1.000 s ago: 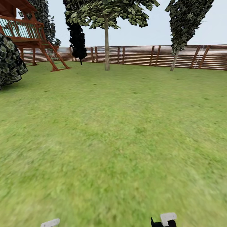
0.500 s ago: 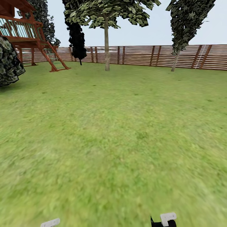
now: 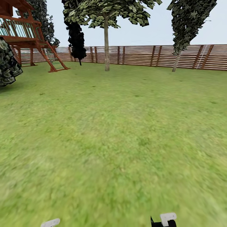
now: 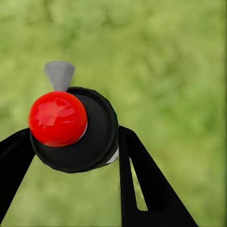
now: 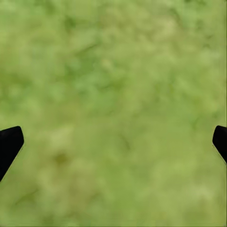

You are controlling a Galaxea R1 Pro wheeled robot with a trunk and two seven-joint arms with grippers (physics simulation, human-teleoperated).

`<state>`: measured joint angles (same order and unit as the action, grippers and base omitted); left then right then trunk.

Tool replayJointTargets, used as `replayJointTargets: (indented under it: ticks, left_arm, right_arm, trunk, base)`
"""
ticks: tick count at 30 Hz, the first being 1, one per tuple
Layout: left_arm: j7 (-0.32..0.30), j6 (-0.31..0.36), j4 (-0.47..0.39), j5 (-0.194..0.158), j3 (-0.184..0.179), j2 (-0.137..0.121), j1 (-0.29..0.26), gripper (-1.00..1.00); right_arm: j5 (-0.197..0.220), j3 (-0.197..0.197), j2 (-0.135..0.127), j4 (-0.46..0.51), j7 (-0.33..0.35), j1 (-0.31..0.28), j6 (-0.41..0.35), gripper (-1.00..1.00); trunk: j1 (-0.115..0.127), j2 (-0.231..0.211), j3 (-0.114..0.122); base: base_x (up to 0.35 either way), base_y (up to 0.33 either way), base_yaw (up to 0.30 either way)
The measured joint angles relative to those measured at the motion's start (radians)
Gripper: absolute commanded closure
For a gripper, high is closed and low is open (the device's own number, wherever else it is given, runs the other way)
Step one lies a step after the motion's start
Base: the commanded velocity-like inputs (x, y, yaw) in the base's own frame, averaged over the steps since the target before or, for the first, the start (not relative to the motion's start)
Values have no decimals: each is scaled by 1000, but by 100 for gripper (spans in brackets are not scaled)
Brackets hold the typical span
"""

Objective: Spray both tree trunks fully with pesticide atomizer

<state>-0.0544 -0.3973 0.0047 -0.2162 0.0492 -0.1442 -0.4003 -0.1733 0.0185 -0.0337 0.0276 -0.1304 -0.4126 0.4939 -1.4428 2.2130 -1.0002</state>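
your left gripper [image 4: 71, 156] pinches the stubby black red-capped atomizer [image 4: 73, 127]; probably light, slick plastic, grip the body. right gripper [image 5: 113, 142] gapes over grass.

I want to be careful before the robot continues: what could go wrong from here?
1. The pesticide atomizer sits between the left gripper's fingers; driving bumps might loosen it.
2. The tree stands far across the lawn; spraying now would likely miss its trunk.
3. The black tree nearby could be mistaken for a target.

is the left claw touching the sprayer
Touching. In the left wrist view, the left claw has its two black fingers pressed against both sides of the sprayer, with no gap.
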Motion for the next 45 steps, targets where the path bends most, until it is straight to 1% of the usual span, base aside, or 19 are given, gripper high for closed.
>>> replayJointTargets:
  ticks: [45]
  left_arm:
    - [1, 1, -4, 1, 1, -4, 0, 100]
  right_arm:
    - [0, 1, 1, 0, 0, 0, 0, -100]
  trunk:
    - [0, 0, 0]
  base:
    - [339, 0, 0]
